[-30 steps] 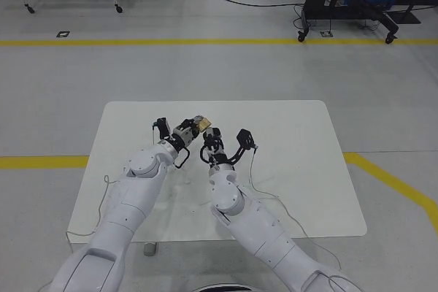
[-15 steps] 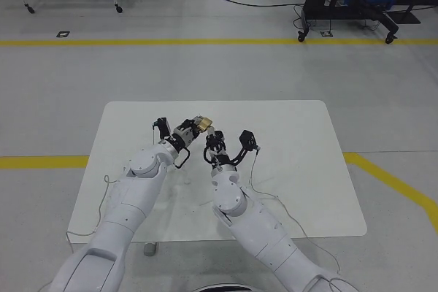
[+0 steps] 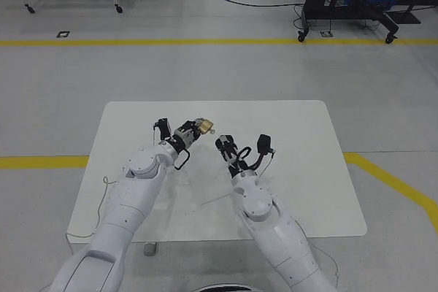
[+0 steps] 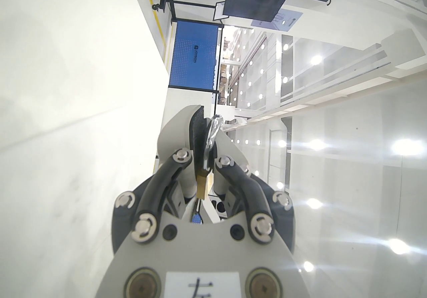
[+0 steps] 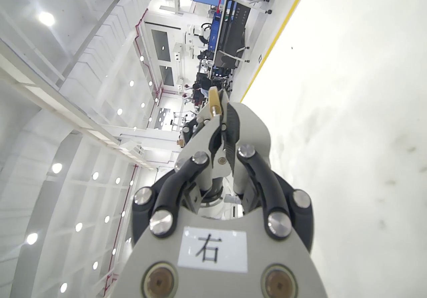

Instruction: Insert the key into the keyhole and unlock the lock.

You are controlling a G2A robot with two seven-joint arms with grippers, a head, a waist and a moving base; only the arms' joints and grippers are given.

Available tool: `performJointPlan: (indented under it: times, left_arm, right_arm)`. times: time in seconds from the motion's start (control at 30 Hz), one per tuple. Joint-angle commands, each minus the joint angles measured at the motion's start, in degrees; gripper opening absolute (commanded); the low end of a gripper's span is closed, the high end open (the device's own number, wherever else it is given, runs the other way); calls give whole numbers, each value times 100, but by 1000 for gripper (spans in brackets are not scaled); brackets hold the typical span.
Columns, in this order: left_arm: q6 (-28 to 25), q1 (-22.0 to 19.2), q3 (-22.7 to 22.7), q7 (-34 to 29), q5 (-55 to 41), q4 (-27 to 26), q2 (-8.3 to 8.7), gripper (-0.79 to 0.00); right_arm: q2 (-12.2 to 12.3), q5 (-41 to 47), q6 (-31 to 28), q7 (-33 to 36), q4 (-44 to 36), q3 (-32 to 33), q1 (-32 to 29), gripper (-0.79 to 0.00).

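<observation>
Lock (image 4: 202, 186) held at the tip of left end effector (image 4: 206, 131); key (image 5: 214, 102) partly inside lock.

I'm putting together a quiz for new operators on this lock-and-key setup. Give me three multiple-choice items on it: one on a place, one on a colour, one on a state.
1. Where is the lock?
A. held in the left gripper, above the table
B. lying flat on the table
C. on the floor

2. What colour is the lock's body?
A. red
B. black
C. brass yellow

3. How does the key stand to the lock?
A. seated in the keyhole
B. held in the right gripper, apart from the lock
C. lying loose on the table

Answers:
1 A: the left wrist view shows the jaws shut on the lock.
2 C: the body shows brass yellow in the top view.
3 A: the right wrist view shows the key in the lock, outside the jaws, and the top view shows a gap from the lock to the right gripper.
</observation>
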Motion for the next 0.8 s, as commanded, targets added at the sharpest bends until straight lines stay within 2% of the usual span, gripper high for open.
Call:
performJointPlan:
  times: [0.0, 0.1, 0.2, 0.4, 0.77]
  left_arm:
    - [744, -139, 30, -337, -251, 193, -13, -785]
    - [1452, -390, 52, -757, -601, 571, -43, -785]
    - [1662, -554, 86, -1045, -827, 861, -79, -785]
    - [1672, -762, 126, -1320, -989, 1227, -120, -785]
    - [1565, -870, 203, -1565, -1038, 1445, -157, -785]
  right_arm:
    - [42, -115, -205, 107, -123, 96, -123, -785]
    - [70, -135, -308, 262, -208, 128, -182, -785]
    - [84, -223, -355, 333, -205, 95, -181, -785]
    - [91, -319, -474, 335, -79, 5, -123, -785]
    - [60, -231, -344, 121, 281, -79, 163, -785]
